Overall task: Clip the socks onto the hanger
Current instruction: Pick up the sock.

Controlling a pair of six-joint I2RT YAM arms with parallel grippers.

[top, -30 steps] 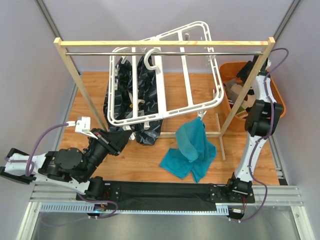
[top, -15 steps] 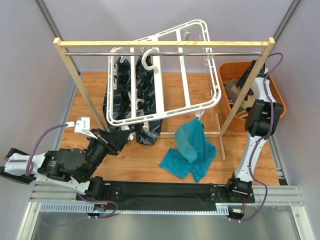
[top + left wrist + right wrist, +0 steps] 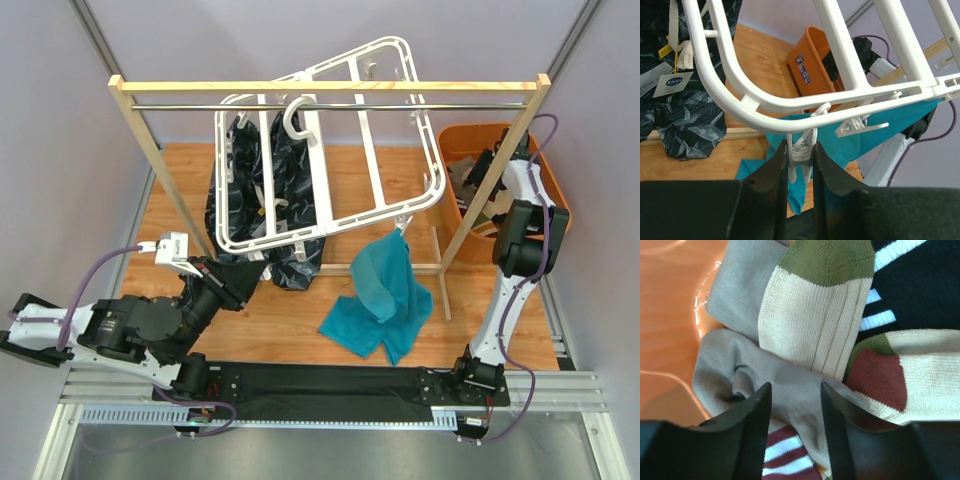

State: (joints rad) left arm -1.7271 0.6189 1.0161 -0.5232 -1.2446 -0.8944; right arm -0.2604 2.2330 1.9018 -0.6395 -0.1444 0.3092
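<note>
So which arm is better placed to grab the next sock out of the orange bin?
Right. The right end effector is open directly over the grey-brown sock in the orange bin, while the left end effector is shut on a hanger clip.

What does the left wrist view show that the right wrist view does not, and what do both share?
Only the left wrist view: the white plastic hanger frame, the teal cloth below it, and the left gripper shut on a small white clip. Only the right wrist view: the open right gripper over a grey-brown sock and a beige sock with an olive toe. Both: the orange plastic bin.
</note>
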